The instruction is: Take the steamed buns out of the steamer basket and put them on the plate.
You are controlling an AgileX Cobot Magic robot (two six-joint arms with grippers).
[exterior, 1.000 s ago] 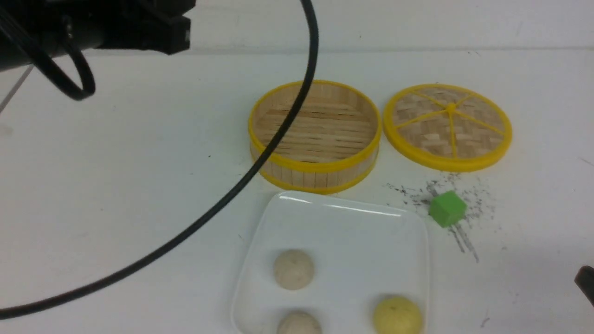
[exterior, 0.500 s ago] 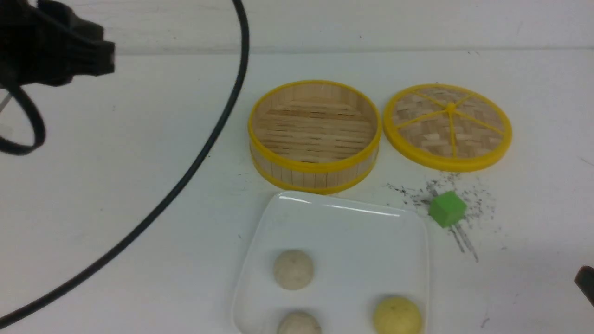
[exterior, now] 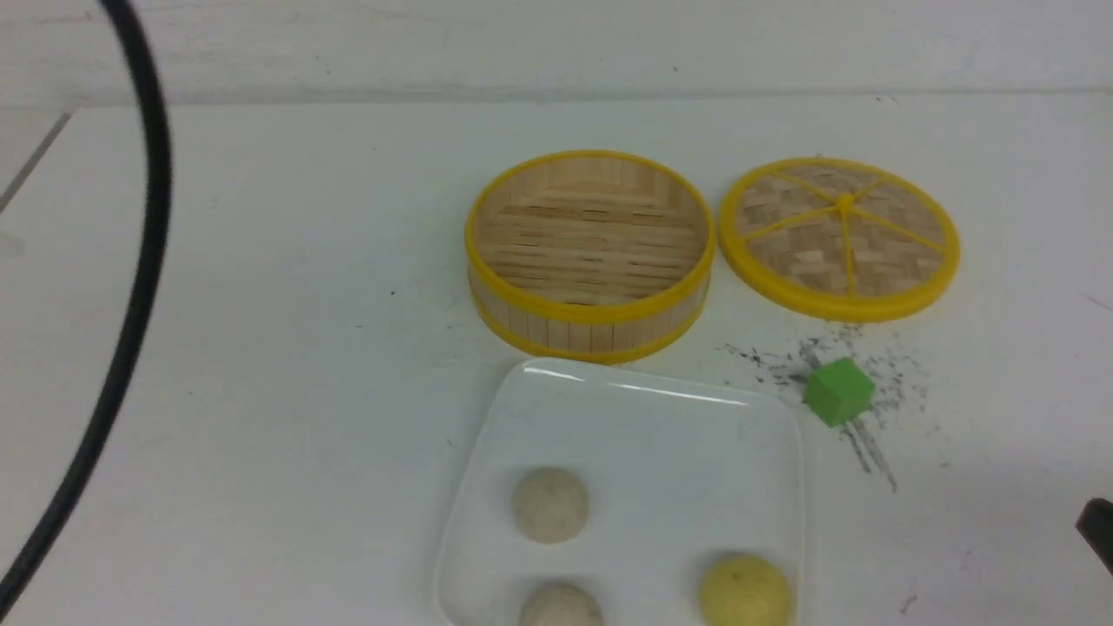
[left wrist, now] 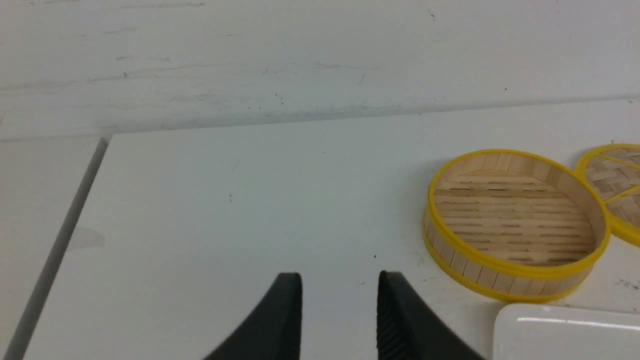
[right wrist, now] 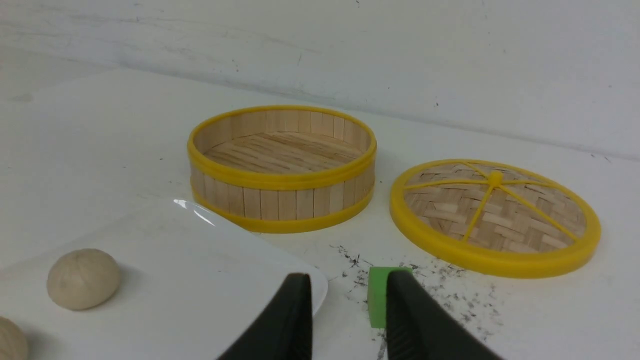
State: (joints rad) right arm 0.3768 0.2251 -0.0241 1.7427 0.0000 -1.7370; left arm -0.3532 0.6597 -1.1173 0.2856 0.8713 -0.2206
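Plate (exterior: 626,379): off to left gripper's (left wrist: 340,280) right, ahead of right gripper (right wrist: 348,280) and to its left. Basket (exterior: 591,335): beyond plate from both grippers, no buns inside. Three buns on plate: yellow bun (exterior: 745,593), two beige buns (exterior: 550,505). Both grippers spread, nothing pinched. Transfer looks done; probably only arm parking left. Front view shows yellow bun, missing from both wrist views; wrist views show fingertips, front doesn't.
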